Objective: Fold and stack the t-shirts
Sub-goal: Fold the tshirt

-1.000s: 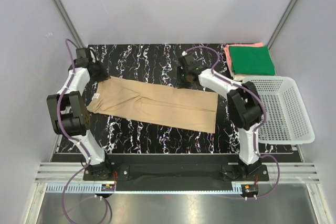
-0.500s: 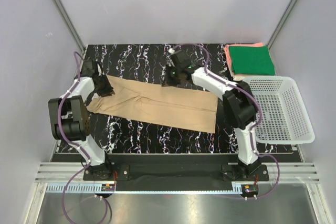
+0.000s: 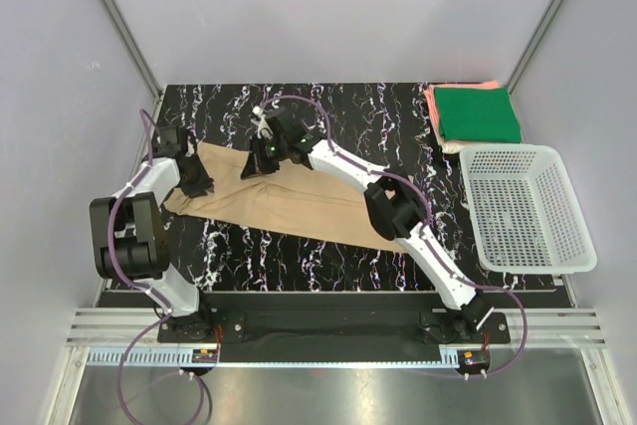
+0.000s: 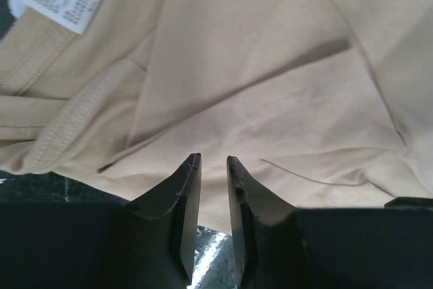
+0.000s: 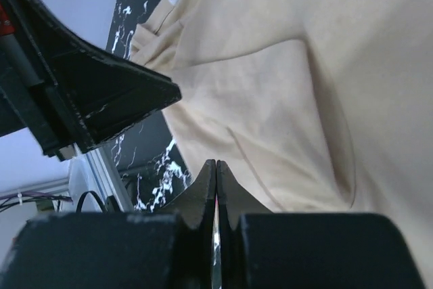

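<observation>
My right gripper (image 5: 216, 163) is pinched shut over the tan shirt (image 3: 299, 203) near its 11 o'clock end, and my left gripper (image 4: 211, 160), at its 9 o'clock end, is open just a crack.

We list: spread shirt (image 3: 299, 204) on table (image 3: 328, 116), left of centre; folded shirts (image 3: 476, 113) stacked at far right corner; basket (image 3: 518, 150) at right edge, just before them.

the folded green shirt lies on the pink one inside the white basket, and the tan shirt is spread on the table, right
Not quite: the green shirt lies on the pink one on the table next to the white basket, not inside it, as the top external view shows. The tan shirt is spread on the table.
</observation>
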